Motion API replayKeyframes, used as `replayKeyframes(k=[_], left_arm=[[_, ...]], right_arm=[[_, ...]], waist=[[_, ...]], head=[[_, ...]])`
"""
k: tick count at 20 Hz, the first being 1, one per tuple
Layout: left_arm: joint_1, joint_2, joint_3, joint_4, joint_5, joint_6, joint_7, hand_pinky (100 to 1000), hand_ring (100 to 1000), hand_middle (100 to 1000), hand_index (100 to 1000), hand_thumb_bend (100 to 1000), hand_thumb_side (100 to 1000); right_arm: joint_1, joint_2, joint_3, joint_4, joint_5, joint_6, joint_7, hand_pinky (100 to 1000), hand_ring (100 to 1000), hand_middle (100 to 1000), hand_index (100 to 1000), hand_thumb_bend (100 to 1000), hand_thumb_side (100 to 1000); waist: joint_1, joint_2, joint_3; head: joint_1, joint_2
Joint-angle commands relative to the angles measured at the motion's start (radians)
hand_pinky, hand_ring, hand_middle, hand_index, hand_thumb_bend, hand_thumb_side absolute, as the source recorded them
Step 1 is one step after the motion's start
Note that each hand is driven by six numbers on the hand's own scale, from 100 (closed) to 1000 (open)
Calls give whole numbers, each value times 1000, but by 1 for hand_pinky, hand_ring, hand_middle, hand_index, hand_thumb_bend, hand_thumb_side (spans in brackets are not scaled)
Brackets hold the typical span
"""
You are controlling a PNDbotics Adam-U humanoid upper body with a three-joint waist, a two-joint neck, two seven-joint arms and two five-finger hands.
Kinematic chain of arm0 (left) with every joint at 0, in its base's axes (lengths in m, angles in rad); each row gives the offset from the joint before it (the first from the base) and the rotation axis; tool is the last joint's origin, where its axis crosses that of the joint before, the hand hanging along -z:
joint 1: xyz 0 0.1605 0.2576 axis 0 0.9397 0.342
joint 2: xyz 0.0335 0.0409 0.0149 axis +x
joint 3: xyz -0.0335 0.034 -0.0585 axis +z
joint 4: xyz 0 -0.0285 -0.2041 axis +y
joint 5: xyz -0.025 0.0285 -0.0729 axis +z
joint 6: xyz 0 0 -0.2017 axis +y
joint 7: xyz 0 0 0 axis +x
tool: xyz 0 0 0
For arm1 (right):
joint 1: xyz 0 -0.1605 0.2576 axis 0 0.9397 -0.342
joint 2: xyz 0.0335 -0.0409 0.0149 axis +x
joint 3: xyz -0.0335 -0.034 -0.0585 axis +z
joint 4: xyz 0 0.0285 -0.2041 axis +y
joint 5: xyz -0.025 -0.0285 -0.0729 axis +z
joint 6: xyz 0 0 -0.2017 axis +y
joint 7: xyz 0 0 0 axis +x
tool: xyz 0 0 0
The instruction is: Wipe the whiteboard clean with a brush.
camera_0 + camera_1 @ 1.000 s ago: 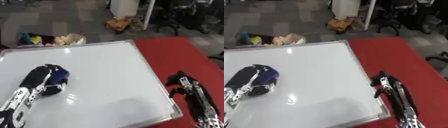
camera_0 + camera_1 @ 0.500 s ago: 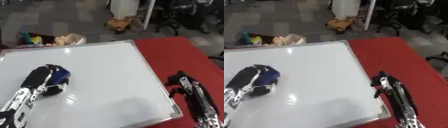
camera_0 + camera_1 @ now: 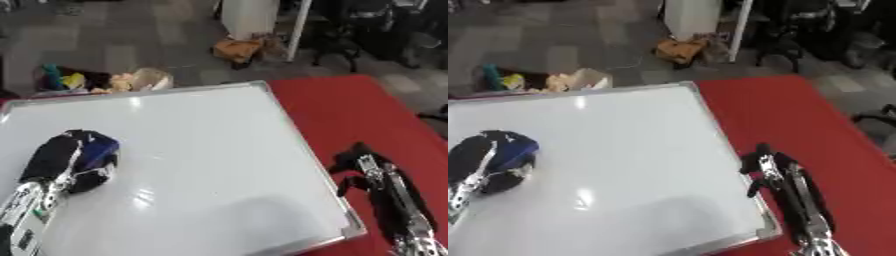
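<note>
1. Lying flat on the red counter [image 3: 350, 110] is a big whiteboard [image 3: 192, 165] with a silver rim. It fills most of the view, and its white face looks clean and shiny.
2. The left hand [image 3: 63, 162] comes in from the lower left and rests on the left part of the whiteboard.
3. Its black fingers are curled over a blue brush [image 3: 98, 148]. The hand has hold of the brush, and the brush sits right on the board.
4. The brush is near the left edge of the board, about halfway up it. Only its blue side peeks out from under the fingers.
5. The right hand [image 3: 366, 167] hovers over the red counter, just beside the right rim of the whiteboard, near its lower right corner.
6. Its fingers look bent down toward the counter and it holds nothing. I cannot tell for sure how far open they are.
7. The black and silver right arm [image 3: 407, 210] runs from that hand down to the lower right corner of the view.
8. Past the far edge of the board is a grey floor [image 3: 131, 45]. A brown bag [image 3: 238, 50] and some coloured things [image 3: 96, 82] lie on it.
</note>
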Motion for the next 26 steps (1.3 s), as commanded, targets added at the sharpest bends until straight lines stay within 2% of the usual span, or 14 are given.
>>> replayKeyframes(k=[1,3,4,5,15,26], left_arm=[[6,47,24,17,-2,27,17,457,682,601,813,422,471],[12,58,32,22,-4,36,27,469,688,604,814,422,471],[16,64,37,25,-4,41,31,478,693,606,813,381,422],[20,70,41,27,-3,46,34,483,696,606,813,422,472],[46,93,60,32,13,69,54,510,714,620,807,421,483],[26,69,13,-5,-13,24,9,537,719,629,783,422,512]], right_arm=[[-2,-13,-11,-22,3,-2,0,316,585,492,602,100,840],[-2,-13,-12,-22,3,-2,-1,316,586,492,602,100,840],[-2,-13,-12,-22,4,-2,-1,316,586,492,602,100,840],[-2,-13,-12,-22,4,-2,-1,316,585,492,602,100,840],[0,-15,-14,-22,4,-3,-3,316,585,492,602,100,840],[-1,-15,-13,-22,2,-3,-2,316,585,492,602,100,839]], waist=[[-2,-14,2],[-2,-14,3],[-2,-14,4],[-2,-14,4],[-1,-16,5],[0,-18,-2]], head=[[-3,-10],[-4,-10],[-5,-10],[-5,-10],[-7,-11],[-3,-11]])
